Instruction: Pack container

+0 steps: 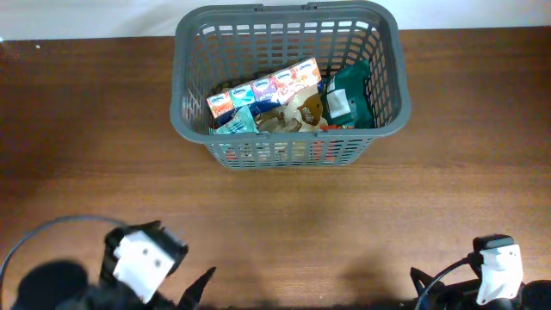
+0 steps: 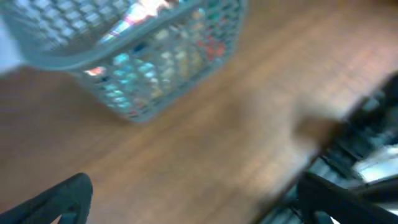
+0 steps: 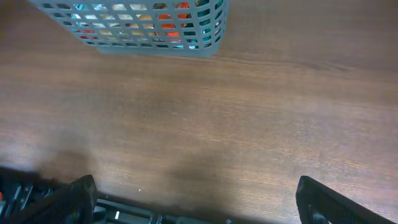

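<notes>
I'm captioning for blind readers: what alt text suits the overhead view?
A dark grey slotted plastic basket stands on the far side of a brown wooden table, holding a row of tissue packs, a brown bag and a teal packet. The left claw and right claw sit at the near edge.

wooden table (image 1: 95,129), tissue packs (image 1: 267,89), green packet (image 1: 351,96)

The basket (image 1: 284,153) is a dark grey lattice of slots, the table (image 1: 95,146) is reddish-brown wood grain, and inside sit tissue packs (image 1: 265,89) in blue, orange and pink prints, a teal packet (image 1: 355,93) and a brown-and-white pouch (image 1: 301,110).
</notes>
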